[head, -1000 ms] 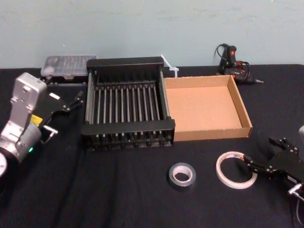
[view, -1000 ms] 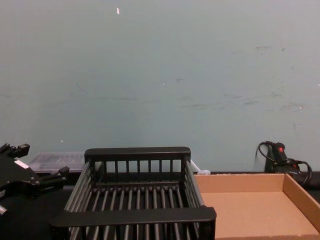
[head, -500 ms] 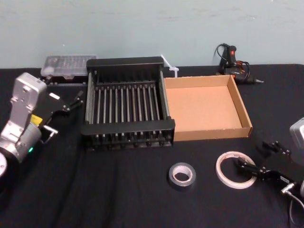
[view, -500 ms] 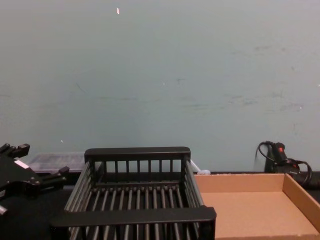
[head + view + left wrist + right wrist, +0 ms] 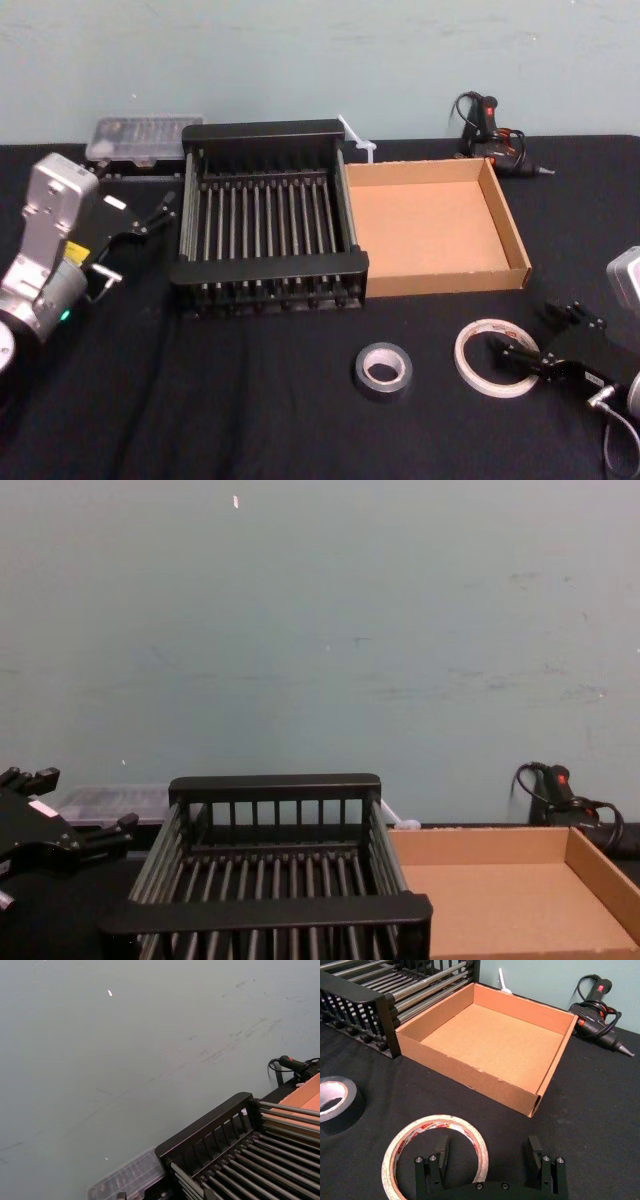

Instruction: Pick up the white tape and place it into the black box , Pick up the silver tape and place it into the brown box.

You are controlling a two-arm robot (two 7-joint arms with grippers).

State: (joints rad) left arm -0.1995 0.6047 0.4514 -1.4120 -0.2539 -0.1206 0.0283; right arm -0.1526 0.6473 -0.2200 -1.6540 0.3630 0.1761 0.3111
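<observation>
The white tape (image 5: 463, 360) lies flat on the black table (image 5: 250, 400) at the near right in the head view, with the silver tape (image 5: 383, 392) just to its left and apart from it. My right claw (image 5: 523, 330) sits low at the tape's right side, fingers apart. My left claw (image 5: 140, 238) hangs parked left of the black box (image 5: 270, 268), also spread. The brown box (image 5: 450, 282) stands against the black box's right side, both farther off than the tapes. In my left wrist view I see the black box's (image 5: 205, 1130) far wall and a corner of the brown box (image 5: 305, 1102). In my right wrist view my claw (image 5: 488, 1152) straddles the white tape's (image 5: 395, 1152) band, one finger inside the ring and the other outside it, not closed on it; the silver tape (image 5: 350, 1110) lies beside it. The chest view shows my left claw (image 5: 80, 800) open beside the black box (image 5: 270, 912), with the brown box (image 5: 480, 832) to the right.
</observation>
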